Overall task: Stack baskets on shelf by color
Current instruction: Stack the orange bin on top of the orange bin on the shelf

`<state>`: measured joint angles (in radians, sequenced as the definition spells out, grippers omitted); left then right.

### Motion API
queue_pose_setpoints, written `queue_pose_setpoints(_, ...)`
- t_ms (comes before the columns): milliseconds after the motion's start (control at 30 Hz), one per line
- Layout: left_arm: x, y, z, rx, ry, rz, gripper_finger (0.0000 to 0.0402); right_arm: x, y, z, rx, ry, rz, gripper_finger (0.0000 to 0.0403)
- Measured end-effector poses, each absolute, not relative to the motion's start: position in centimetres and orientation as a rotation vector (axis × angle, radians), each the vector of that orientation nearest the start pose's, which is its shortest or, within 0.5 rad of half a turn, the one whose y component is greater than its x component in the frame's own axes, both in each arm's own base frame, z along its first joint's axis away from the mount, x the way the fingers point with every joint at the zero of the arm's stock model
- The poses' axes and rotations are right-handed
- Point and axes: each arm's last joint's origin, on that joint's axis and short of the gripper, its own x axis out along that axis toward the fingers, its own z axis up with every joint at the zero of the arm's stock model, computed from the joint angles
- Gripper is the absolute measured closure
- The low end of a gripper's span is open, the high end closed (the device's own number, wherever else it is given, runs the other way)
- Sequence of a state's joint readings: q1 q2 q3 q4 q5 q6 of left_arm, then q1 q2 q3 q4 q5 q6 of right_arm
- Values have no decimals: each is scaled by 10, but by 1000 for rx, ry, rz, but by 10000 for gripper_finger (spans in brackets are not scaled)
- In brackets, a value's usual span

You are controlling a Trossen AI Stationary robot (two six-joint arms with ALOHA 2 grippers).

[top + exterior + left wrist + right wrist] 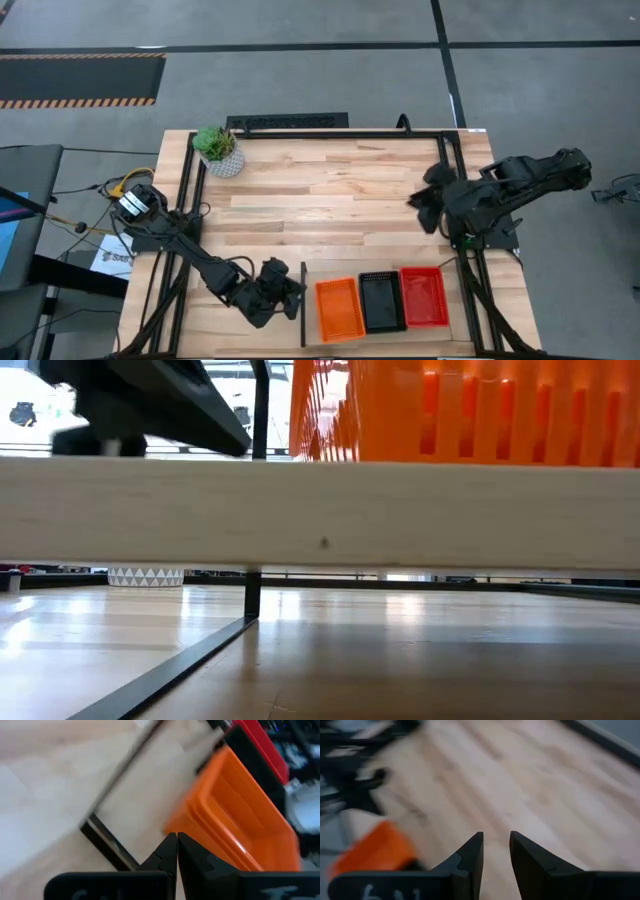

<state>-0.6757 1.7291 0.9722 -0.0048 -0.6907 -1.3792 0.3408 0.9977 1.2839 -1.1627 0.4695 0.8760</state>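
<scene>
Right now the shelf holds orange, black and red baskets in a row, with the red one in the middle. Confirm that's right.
Wrong. The high view shows the black basket in the middle, between the orange basket and the red basket on the shelf.

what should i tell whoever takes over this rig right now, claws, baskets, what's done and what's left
Left claw: shut, empty, just beside the shelf's left end, next to the orange stack.
Right claw: open, empty, over bare table on the right side, away from the shelf.
Shelf: carries three stacks side by side: orange baskets on the left, black baskets in the middle, red baskets on the right.
Done: baskets are sorted by color on the shelf; no loose basket shows on the table.
Left: apparently nothing but pulling the arms back. How many sit in each stack cannot be counted from these views.
</scene>
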Motion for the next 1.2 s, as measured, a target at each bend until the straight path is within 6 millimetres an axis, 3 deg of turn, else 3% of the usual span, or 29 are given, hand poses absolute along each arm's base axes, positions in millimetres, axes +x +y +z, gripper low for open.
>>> queue_pose_setpoints(200, 269, -206, 194, -904, 546, 306, 401, 203, 64, 378, 490, 655, -157, 285)
queue_pose_setpoints(333, 261, -205, 203, -912, 562, 310, 401, 248, 91, 353, 441, 742, 32, 285)
queue_pose_setpoints(500, 247, -204, 212, -919, 585, 326, 401, 289, 121, 321, 393, 790, 166, 285)
queue_pose_setpoints(900, 232, -207, 226, -960, 533, 334, 401, 350, 170, 275, 213, 881, 254, 285)
queue_pose_setpoints(1200, 229, -213, 228, -974, 502, 317, 401, 370, 178, 250, 139, 977, 236, 285)
